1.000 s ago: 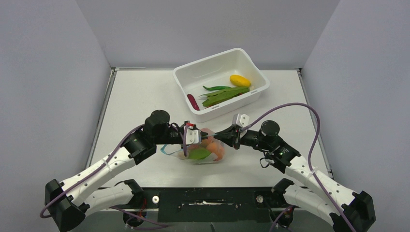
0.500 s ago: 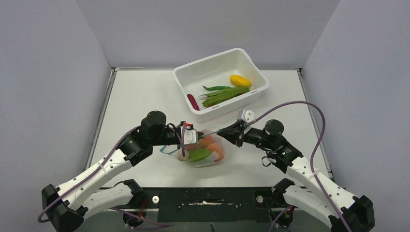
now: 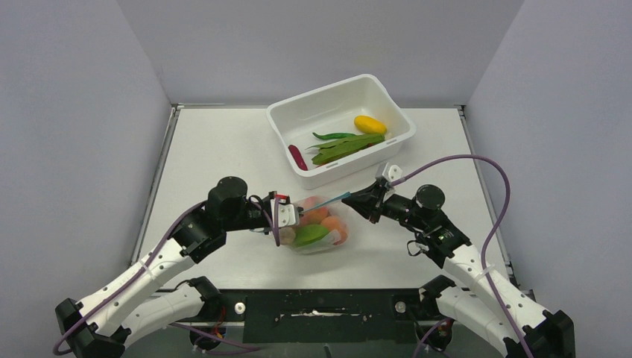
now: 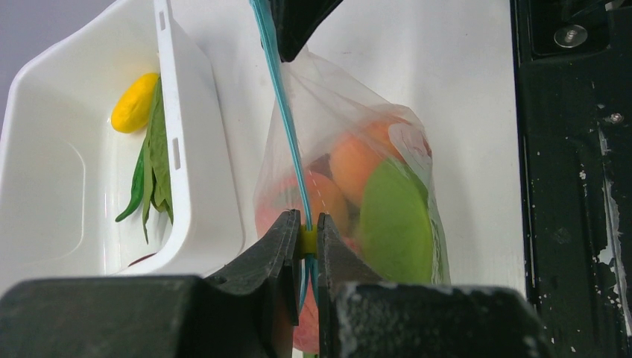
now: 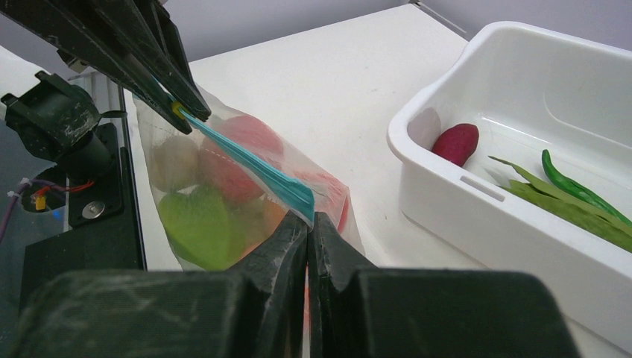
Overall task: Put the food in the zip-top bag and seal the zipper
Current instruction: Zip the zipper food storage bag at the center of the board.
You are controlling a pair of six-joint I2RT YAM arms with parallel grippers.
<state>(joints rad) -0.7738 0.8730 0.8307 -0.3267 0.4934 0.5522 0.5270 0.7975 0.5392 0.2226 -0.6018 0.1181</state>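
Near the table's 6 o'clock edge, seen from above: a small clear crinkly plastic zip-top bag [image 3: 322, 240], hung between both grippers. Inside it, the toy food: orange-pink peaches [image 3: 333, 224], a flat green piece [image 3: 308, 237] and a pale lump [image 5: 173, 160], all low in the pouch and below the rim. At 1 o'clock, well apart, a white rectangular plastic tub [image 3: 326, 176] with a yellow fruit [image 3: 370, 124], long green leaves [image 3: 346, 146] and a dark red piece [image 5: 454, 143].

Sealing stage, by the look of it. Thin blue zipper strip [image 4: 286, 123] drawn straight and taut from 9 o'clock to 2 o'clock of the bag. Left gripper [image 4: 307, 237] clenched on the 9 o'clock end, around a small yellow piece [image 5: 179, 110], possibly a slider. Right gripper [image 5: 308, 224] clenched on the opposite corner of the strip. Full mating of the tracks along the whole length: not discernible from these views.

For a clean finish:
- Hold the right pinch firm as the anchor.
- Maintain tension in the strip, neither slack nor wrenched.
- Set the left pads square across the strip, for pressing both tracks together rather than past each other.
- Travel only along the strip's own line, never across it.
- Watch for loose film or a bulging peach near the rim, likely causes of a gap.
- Avoid lifting much higher, given the weight of the food hanging from two small pinches.
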